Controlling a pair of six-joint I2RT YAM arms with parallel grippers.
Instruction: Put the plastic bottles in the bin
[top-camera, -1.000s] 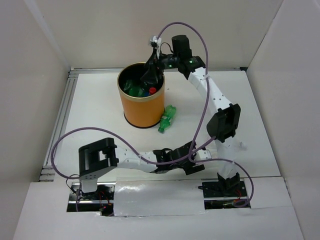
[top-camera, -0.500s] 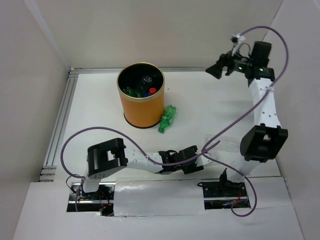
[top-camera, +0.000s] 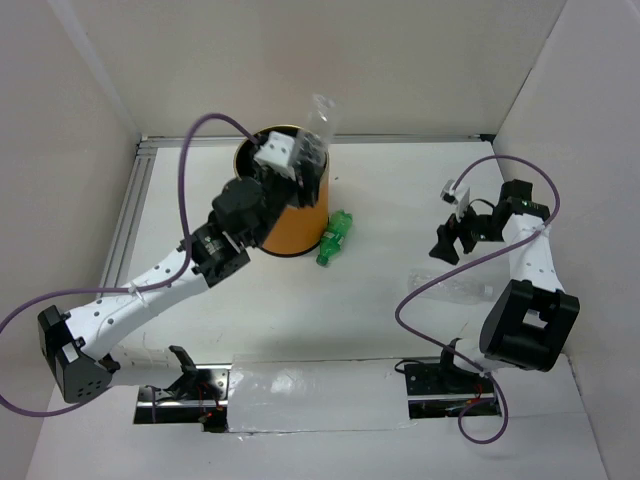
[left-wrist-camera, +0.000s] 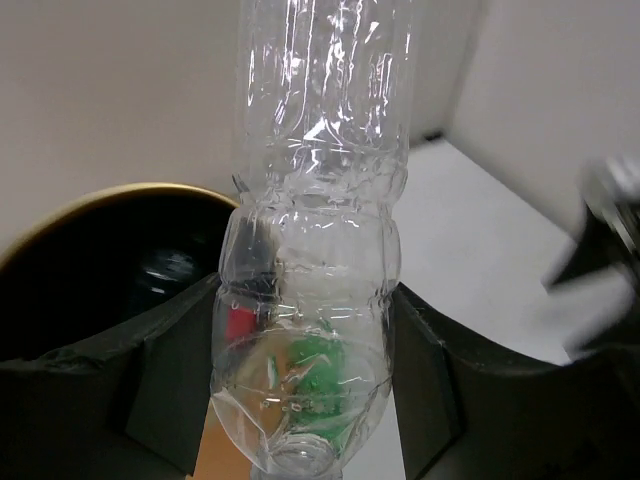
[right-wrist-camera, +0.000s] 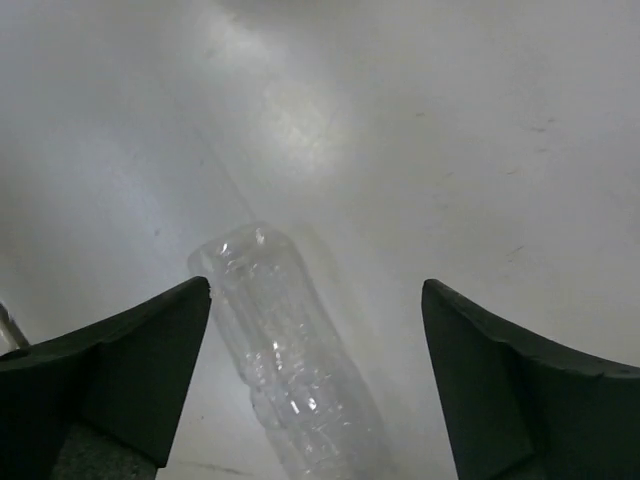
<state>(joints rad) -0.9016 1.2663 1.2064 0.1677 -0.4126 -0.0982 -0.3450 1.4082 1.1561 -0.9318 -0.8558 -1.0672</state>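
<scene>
Shiny, bumpy plastic on the clear bottle (left-wrist-camera: 312, 250). Shiny gold rim on the bin (left-wrist-camera: 110, 197). Smooth, dull white surface (right-wrist-camera: 450, 120). Dull black right gripper (right-wrist-camera: 315, 288).

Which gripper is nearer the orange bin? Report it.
Left. The left gripper holds a clear bottle over the bin; the right gripper hangs well off to its right, over a second bottle.
</scene>
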